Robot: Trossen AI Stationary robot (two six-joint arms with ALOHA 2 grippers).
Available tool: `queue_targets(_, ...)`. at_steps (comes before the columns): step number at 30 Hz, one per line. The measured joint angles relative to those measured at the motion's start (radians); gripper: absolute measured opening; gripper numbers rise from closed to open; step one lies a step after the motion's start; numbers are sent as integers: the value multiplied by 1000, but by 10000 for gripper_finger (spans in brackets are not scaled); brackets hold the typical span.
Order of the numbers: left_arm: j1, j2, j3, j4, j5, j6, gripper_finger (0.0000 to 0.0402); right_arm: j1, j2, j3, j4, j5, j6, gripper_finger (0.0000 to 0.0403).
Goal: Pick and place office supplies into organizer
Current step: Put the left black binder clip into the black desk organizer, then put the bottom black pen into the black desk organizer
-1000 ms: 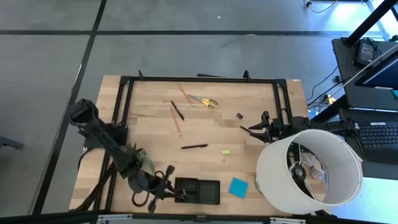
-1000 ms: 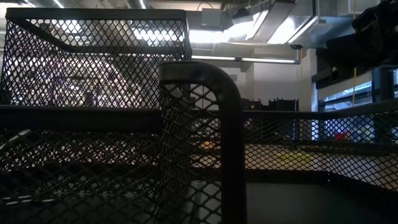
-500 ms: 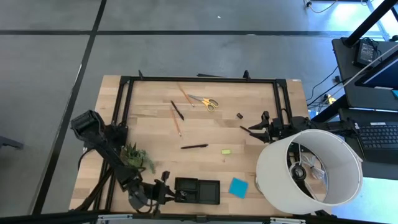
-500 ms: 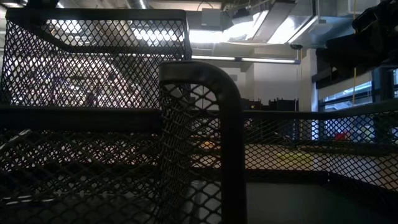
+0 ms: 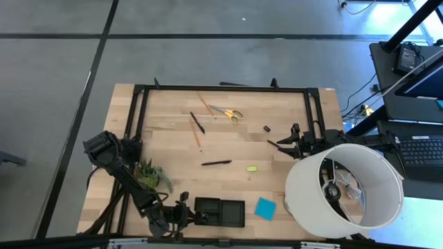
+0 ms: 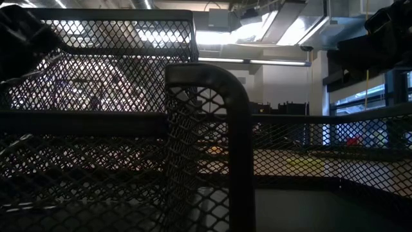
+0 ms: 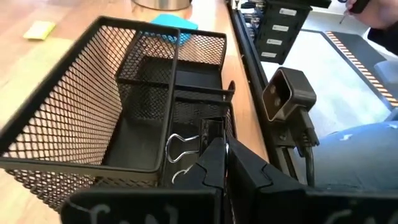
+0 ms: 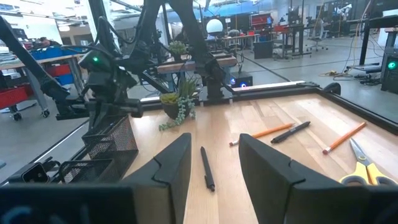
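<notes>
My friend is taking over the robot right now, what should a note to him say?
Left end effector: shut, holding a black binder clip, beside the black mesh organizer tray at the table's near edge.
Right end effector: open, empty, waiting at the right side.
Under way: one black binder clip is going into the tray.
Left on the table: yellow-handled scissors, two orange pencils, thin black pens, small yellow block, blue note pad, tiny black clip.

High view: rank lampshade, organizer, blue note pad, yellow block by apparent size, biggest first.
1. White lampshade, by far the largest, though it stands taller and so nearer the camera.
2. Black organizer.
3. Blue note pad.
4. Yellow block, the smallest.
</notes>
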Motion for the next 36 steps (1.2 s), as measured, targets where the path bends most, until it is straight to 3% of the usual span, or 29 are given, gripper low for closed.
queue_targets(10, 3, 0, -1, -159, 25, -156, 3, 0, 0, 0, -1, 0, 0, 137)
queue_targets(26, 3, -4, -1, -151, -1, -156, 41, 0, 0, 0, -1, 0, -4, 137)
queue_targets(36, 3, -94, -1, -150, 61, -91, 53, 0, 0, 0, -1, 0, -1, 137)
